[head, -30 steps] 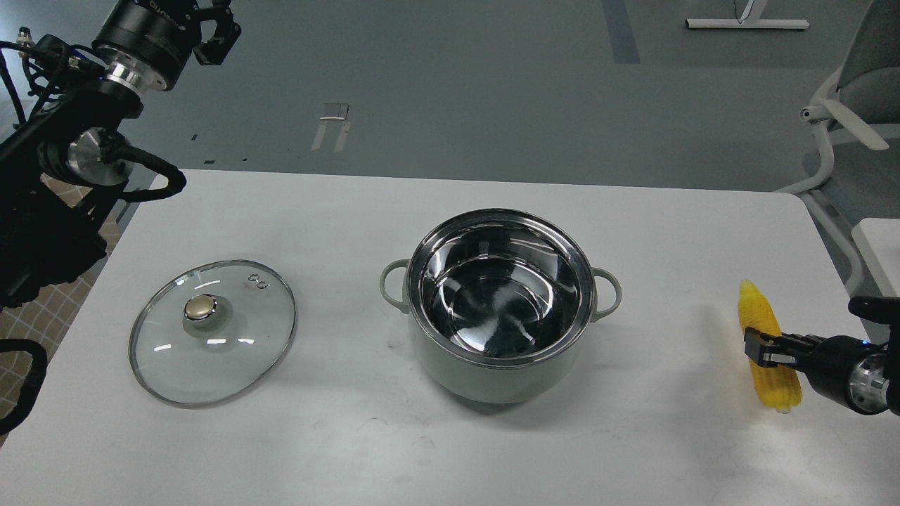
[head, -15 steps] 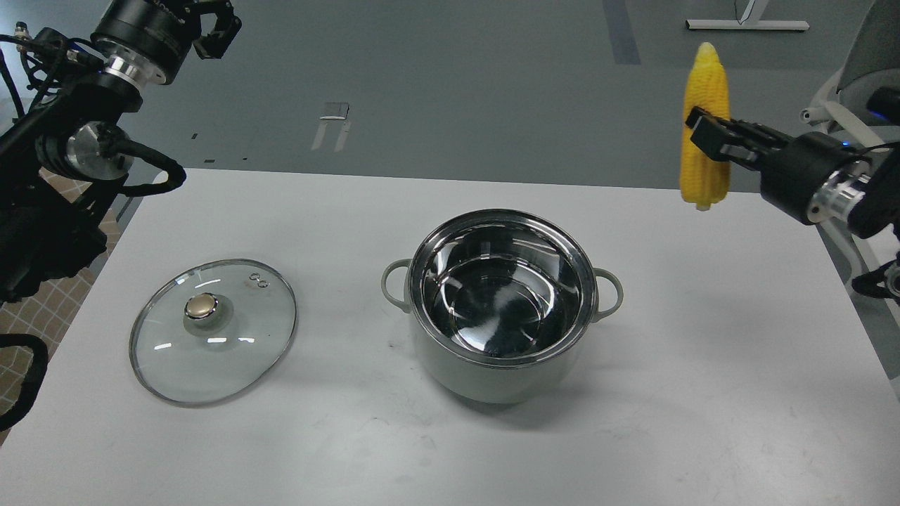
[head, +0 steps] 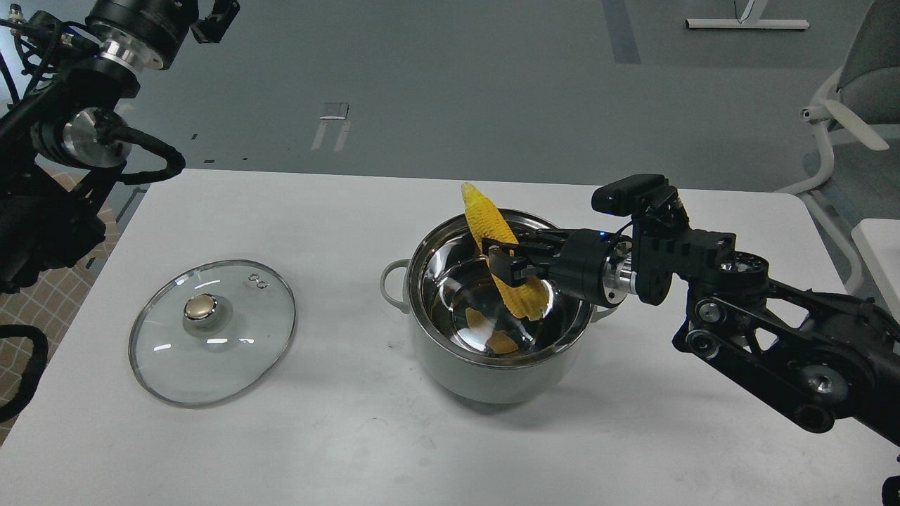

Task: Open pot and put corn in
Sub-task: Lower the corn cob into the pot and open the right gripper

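The pale grey-green pot (head: pixel 450 365) stands open in the middle of the white table, its steel inside showing. My right gripper (head: pixel 508 263) is shut on the yellow corn (head: pixel 486 214) and holds it tilted over the pot's mouth, tip up and to the left, blunt end down inside the rim. A yellow reflection shows on the pot's bottom. My left gripper (head: pixel 218 15) is raised at the top left, far from the pot, partly cut off by the frame's edge; its fingers cannot be told apart.
The glass lid (head: pixel 212 330) with the brass-coloured knob lies flat on the table (head: pixel 351 436) left of the pot. My right arm stretches over the table's right side. A grey chair (head: pixel 854 105) stands beyond the right edge.
My right gripper has carried the corn from high at the right down and left to the pot's mouth. A second ago the corn was at the table's right edge. The left arm barely moved.
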